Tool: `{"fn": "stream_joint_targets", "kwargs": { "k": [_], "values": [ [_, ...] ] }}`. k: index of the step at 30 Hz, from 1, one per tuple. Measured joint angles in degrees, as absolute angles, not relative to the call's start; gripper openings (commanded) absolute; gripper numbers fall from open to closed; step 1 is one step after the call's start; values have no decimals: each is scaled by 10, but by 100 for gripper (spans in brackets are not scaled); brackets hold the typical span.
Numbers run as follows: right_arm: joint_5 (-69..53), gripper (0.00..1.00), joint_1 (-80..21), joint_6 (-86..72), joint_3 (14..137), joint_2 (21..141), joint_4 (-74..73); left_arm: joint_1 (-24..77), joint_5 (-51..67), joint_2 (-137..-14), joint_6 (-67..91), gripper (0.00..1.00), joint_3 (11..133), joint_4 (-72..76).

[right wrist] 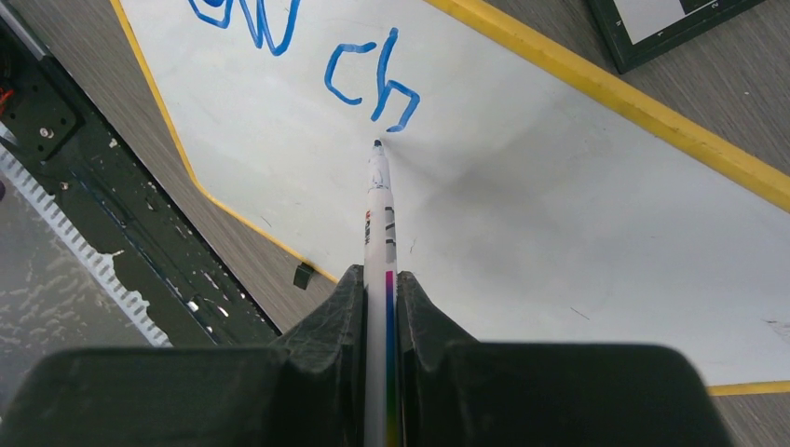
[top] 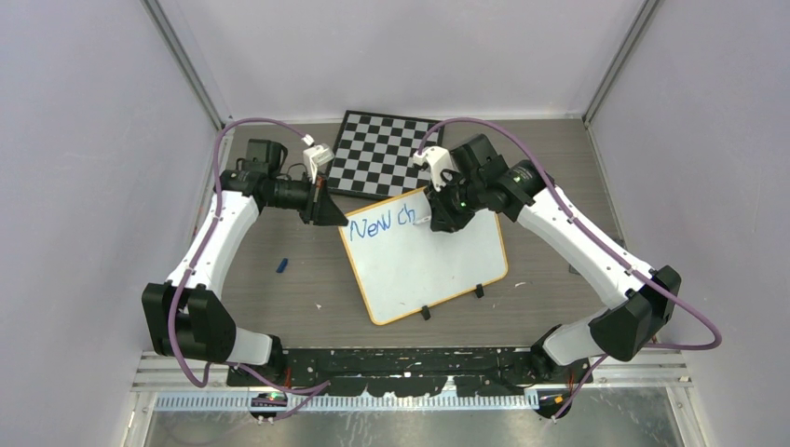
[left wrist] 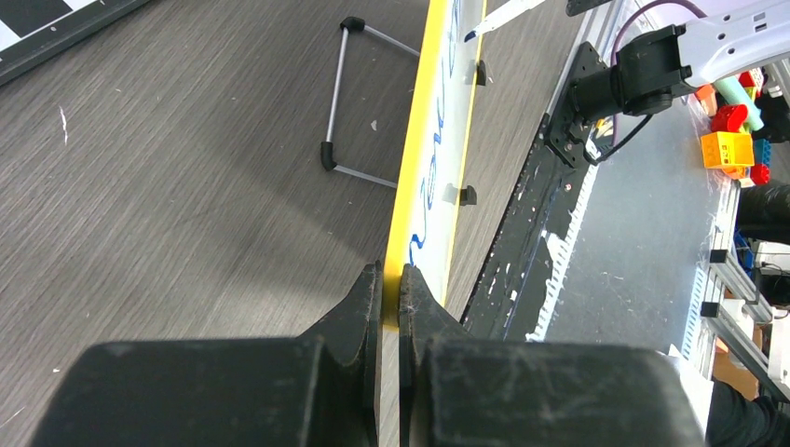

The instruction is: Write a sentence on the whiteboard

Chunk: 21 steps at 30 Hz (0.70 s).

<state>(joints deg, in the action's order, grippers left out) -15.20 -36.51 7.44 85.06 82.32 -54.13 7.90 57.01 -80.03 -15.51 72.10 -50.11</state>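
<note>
Blk fingers of right gripper [right wrist: 380, 279] are sitting closest to the lens, pressing in on a slim white marker [right wrist: 379, 219] w/ a rainbow stripe down its barrel. Its dark tip is hanging right below the "h", at or just off the whiteboard [right wrist: 559, 214]; contact can't be told. Left gripper [left wrist: 391, 279] is pinching the board's yellow-orange rim at the far-left corner, jaws pressed together on the thin edge, prob. steadying it.

Whiteboard is lying mid-table btwn both arms, turned a bit, its far edge just beside the chessboard [top: 382, 154].

Progress, as I'm judging it: blue lettering [top: 377, 225] is reading "New ch" along the far-left part, so approx one word + the start of a second are down. Most of the surface is showing blank; rest of the sentence is left to write.

Materials:
- Board is looking glossy and smooth, w/ rounded corners and two small blk clips [top: 425, 312] on the near edge.
- Table [top: 279, 307] is showing matte grey wood-grain.
- Chessboard is lying flat, checkered, dark-bordered.
- Gripper fingers are looking like scuffed matte plastic.
- Thin wire frame [left wrist: 340, 102] w/ blk rubber ends is sitting beyond the rim; whether it's propping the board, can't tell.
- Small blue piece [top: 281, 265], maybe a cap, is lying apart, left of the board.
</note>
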Motion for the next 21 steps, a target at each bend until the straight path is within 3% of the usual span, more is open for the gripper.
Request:
{"fn": "stream_joint_targets", "kwargs": {
  "k": [21],
  "values": [
    [-131, 0, -349, 73, 867, 821, -542, 82, 570, -800, -155, 0, 723, -503]
  ]
}}
